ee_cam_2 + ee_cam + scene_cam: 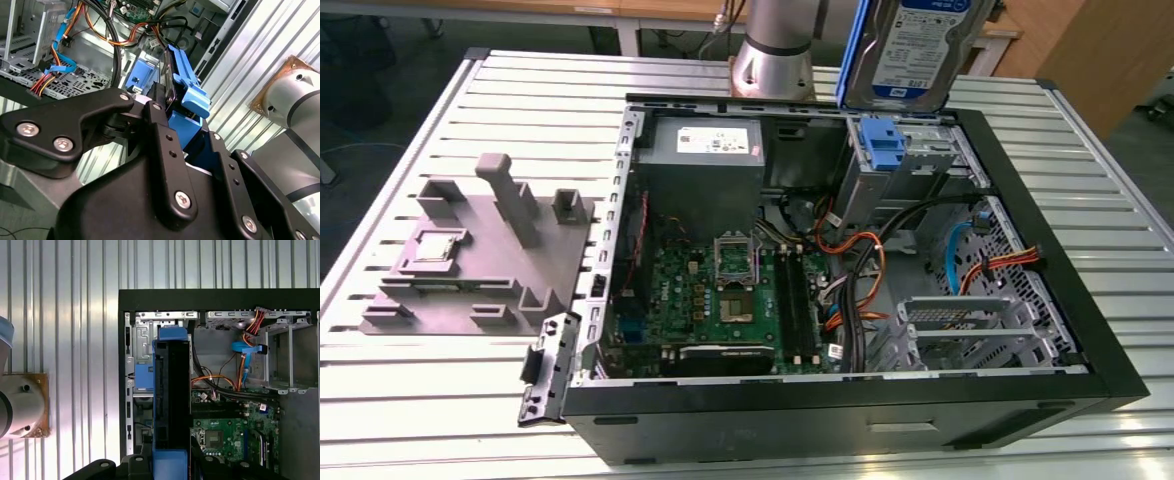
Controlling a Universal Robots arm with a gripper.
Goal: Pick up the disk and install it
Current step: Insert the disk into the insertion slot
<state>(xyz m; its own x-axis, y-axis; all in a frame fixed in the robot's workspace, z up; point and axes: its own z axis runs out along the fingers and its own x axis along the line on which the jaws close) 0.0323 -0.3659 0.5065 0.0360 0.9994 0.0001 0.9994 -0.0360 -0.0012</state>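
The gripper (182,125) is clamped on the disk (191,92), one black finger (156,120) pressed against each broad face, with the blue carrier frame showing between them. In the exterior view the disk (917,50) is held upright over the far corner of the open computer case (854,405), at the exterior view's right, its white-and-blue label facing the camera. Just under it, inside that corner of the case, a blue plastic bracket (887,142) sits in a metal drive bay. In the first wrist view the disk (172,400) appears edge-on above the same bay. Elsewhere in the case lie the green motherboard (720,290), the grey power supply (707,145) and an empty drive cage (967,330). Outside the case, at the exterior view's left, a grey fixture (480,250) stands on the slatted metal table (440,400)
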